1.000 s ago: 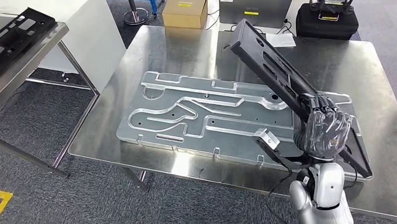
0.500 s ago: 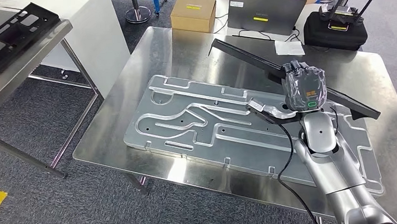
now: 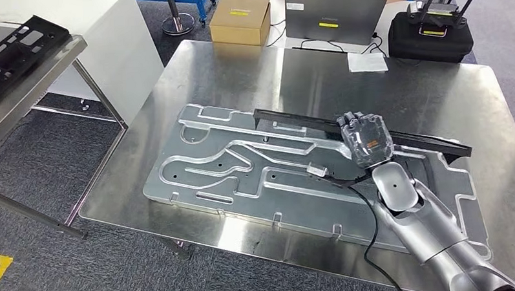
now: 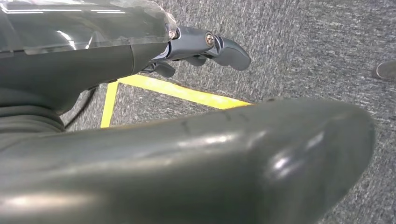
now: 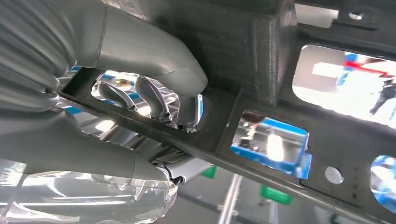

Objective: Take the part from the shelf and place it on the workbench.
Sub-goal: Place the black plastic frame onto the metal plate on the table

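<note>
Step in hand: the setting-down. The right hand [image 3: 366, 139] holds the long black part [image 3: 293, 121] low over the workbench [image 3: 239, 68], so the carry looks nearly finished and the release is not yet made.

Right hand: closed on the part. In the right wrist view the thumb [image 5: 154, 56] wraps over one bar of the frame and the fingers [image 5: 154, 100] curl through an opening beside it, a firm hold.

Left hand: the left hand [image 4: 205, 46] hangs beside the body over the carpet with a yellow floor line [image 4: 187, 93]; the fingers look loosely curled and nothing is seen in them.

Part: a black frame with cut-out windows, tilted up on its long edge over the far side of the grooved metal plate [image 3: 230, 166] on the workbench. Whether it touches the plate or hangs just above it cannot be told.

Next move: by my judgement, lower the last bit until the whole length rests flat, then loosen thumb and fingers and draw them out of the opening without dragging the frame.

Watch for: the hand grips near the middle, so either end may tip or slide when let go.

Nearby: a second black frame [image 3: 12, 54] lies on the shelf [image 3: 64, 58] to the left, and a cardboard box [image 3: 241, 18] stands beyond the bench.
</note>
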Controlling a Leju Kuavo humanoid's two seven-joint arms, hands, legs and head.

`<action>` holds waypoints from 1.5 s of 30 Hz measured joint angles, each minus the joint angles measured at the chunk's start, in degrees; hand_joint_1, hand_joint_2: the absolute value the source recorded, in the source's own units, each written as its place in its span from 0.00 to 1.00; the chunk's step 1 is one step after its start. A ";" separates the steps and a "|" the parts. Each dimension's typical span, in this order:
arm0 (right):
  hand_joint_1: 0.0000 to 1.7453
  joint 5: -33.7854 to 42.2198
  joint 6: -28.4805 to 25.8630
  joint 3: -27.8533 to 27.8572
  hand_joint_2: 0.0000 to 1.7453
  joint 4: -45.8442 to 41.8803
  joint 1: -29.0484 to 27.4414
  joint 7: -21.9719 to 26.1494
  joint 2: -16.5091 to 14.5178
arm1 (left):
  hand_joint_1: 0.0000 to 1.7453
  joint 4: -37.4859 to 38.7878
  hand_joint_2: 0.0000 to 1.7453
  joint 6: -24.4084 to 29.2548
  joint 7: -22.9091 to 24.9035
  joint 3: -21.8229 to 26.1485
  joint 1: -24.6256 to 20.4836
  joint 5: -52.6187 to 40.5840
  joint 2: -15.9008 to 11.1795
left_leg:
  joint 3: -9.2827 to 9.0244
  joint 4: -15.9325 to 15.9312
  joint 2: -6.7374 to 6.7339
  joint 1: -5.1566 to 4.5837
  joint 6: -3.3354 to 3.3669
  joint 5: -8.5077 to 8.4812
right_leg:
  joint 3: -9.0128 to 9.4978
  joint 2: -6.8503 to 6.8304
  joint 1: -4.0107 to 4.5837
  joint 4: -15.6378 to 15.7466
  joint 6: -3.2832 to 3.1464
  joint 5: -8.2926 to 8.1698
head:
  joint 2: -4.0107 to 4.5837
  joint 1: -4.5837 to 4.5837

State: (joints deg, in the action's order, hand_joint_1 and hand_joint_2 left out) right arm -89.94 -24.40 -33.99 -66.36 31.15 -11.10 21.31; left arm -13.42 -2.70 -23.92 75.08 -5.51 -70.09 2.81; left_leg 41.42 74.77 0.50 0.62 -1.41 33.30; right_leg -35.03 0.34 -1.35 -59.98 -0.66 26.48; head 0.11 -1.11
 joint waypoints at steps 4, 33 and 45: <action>0.00 -0.01 -1.61 -1.08 0.00 1.07 -1.20 0.17 -1.05 | 0.00 0.00 0.25 -0.26 -0.45 -0.17 0.15 -0.15 -0.09 | -2.78 -8.11 0.00 -0.42 1.52 -6.38 | 0.76 0.04 0.59 0.02 -0.21 0.51 | 0.00 0.03; 0.00 3.63 -7.55 4.62 0.00 3.29 -3.72 10.18 -14.63 | 0.00 0.07 0.00 -1.08 -0.72 2.20 0.69 5.20 0.26 | -2.50 -3.01 -0.42 -0.14 -0.35 -1.52 | 0.21 -0.58 0.25 0.69 -0.39 -0.97 | 0.00 -0.07; 0.00 11.46 -7.81 10.59 0.00 -12.52 -11.04 13.55 -19.23 | 0.00 0.09 0.00 -2.08 -1.35 3.22 0.62 5.92 0.67 | -7.09 -17.34 -0.71 -0.31 3.16 -9.57 | -4.42 -0.33 0.47 -11.17 2.08 7.86 | 0.00 0.23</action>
State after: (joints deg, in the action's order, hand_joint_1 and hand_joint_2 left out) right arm -78.48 -32.21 -23.40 -78.87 20.11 2.45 2.09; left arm -13.33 -4.78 -25.28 78.30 -4.89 -64.17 3.49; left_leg 34.33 57.43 -0.21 0.30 1.75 23.74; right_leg -39.44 0.01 -0.88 -71.15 1.42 34.34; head 0.11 -0.89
